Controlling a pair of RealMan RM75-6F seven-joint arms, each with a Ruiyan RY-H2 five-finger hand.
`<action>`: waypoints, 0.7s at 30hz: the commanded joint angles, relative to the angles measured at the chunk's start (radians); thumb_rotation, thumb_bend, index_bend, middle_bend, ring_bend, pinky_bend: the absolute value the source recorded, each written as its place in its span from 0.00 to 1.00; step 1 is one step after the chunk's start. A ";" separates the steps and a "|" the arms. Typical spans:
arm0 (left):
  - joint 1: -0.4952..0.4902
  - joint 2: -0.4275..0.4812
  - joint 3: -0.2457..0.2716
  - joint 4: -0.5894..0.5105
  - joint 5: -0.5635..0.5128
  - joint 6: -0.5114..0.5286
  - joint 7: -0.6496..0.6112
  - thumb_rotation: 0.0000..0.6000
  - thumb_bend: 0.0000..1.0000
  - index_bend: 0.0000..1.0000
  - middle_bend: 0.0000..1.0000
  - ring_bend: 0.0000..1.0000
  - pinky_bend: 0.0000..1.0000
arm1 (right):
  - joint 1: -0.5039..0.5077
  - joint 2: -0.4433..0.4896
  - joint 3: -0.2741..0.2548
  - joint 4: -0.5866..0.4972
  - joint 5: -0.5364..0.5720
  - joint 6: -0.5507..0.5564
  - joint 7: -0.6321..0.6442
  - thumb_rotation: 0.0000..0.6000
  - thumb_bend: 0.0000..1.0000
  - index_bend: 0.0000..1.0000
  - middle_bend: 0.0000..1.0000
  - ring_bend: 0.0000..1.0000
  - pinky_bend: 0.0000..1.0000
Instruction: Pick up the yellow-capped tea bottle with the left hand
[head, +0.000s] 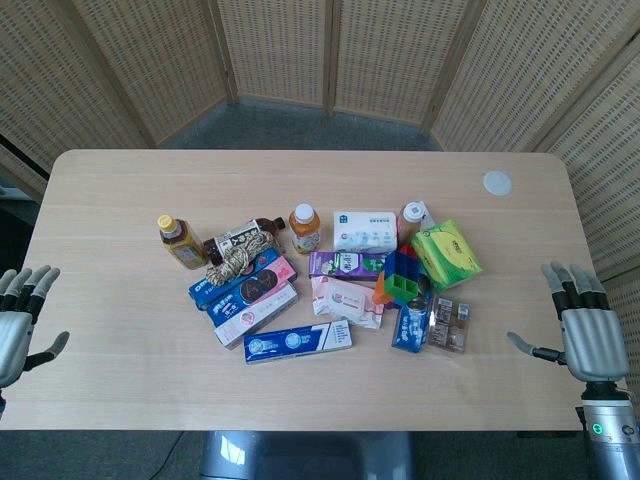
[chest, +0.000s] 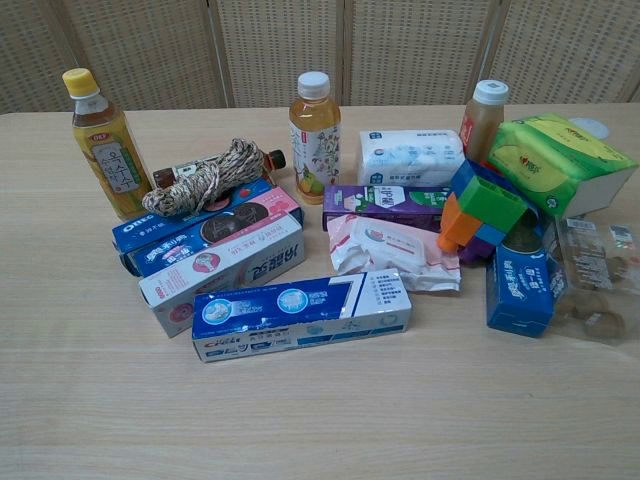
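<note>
Upright yellow-capped amber plastic tea bottle (head: 181, 241) stands left-centre, reachable; left hand (head: 18, 322) lower left, fingers spread, empty.

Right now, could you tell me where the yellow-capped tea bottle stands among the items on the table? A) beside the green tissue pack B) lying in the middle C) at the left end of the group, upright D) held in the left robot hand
C: the yellow-capped tea bottle stands upright at the left end, beside the twine bundle, with the left robot hand open and apart from it.

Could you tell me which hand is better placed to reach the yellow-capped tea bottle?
The left hand: the yellow-capped tea bottle stands at the pile's left end, on that hand's side, while the right hand sits across the clutter.
</note>
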 joint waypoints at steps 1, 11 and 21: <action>-0.001 -0.003 0.002 0.003 -0.003 -0.007 -0.001 1.00 0.34 0.00 0.00 0.00 0.00 | 0.000 -0.002 0.001 0.000 0.000 -0.001 0.000 0.51 0.03 0.00 0.00 0.00 0.00; -0.011 -0.007 0.000 0.011 -0.011 -0.028 -0.023 1.00 0.34 0.00 0.00 0.00 0.00 | -0.008 -0.012 -0.001 0.006 0.001 0.006 0.007 0.52 0.03 0.00 0.00 0.00 0.00; -0.047 -0.025 -0.023 0.030 -0.064 -0.098 -0.079 1.00 0.33 0.00 0.00 0.00 0.00 | -0.010 -0.009 0.004 0.005 0.008 0.003 0.010 0.51 0.03 0.00 0.00 0.00 0.00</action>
